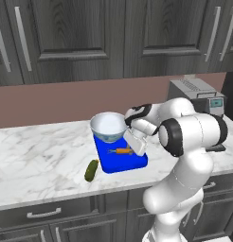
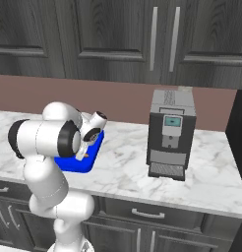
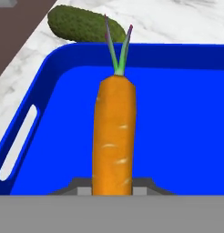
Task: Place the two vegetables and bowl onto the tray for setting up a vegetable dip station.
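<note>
You have the tray (image 1: pixel 113 163) lying on the table (image 1: pixel 38 160), with the bowl (image 1: pixel 108 126) on its far end and the carrot (image 1: pixel 122 151) over its near half, leaf end pointing left. The cucumber (image 1: pixel 92 170) lies on the table just off the tray's left front corner, beside it rather than on it. In the hand view the carrot (image 3: pixel 114 136) sits between the fingers (image 3: pixel 82 185), above the tray (image 3: pixel 177 136), the cucumber (image 3: pixel 84 25) beyond the rim. To your right, well apart from the tray, the coffee machine (image 2: pixel 169 133) stands against the back wall (image 2: pixel 123 101)
</note>
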